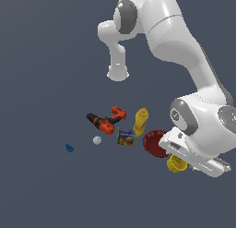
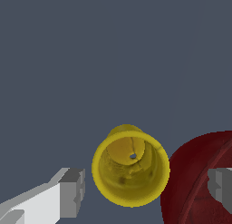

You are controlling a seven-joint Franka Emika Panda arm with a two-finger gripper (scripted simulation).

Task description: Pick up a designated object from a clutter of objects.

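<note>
The yellow cup (image 1: 176, 164) stands on the floor at the exterior view's right, partly hidden under my hand, close beside the red bowl (image 1: 153, 143). In the wrist view I look down into the cup (image 2: 130, 168), open side up, with the red bowl (image 2: 199, 182) next to it. My gripper (image 2: 145, 191) is open; one finger (image 2: 72, 191) is on one side of the cup and the other finger (image 2: 221, 187) is over the bowl. The fingers do not touch the cup. In the exterior view the fingers are hidden behind the hand.
An orange-and-black power drill (image 1: 107, 120), a yellow bottle (image 1: 141, 121) and a labelled can (image 1: 126, 136) lie further toward the exterior view's left. A small white ball (image 1: 97, 140) and a tiny blue piece (image 1: 69, 148) lie beyond them.
</note>
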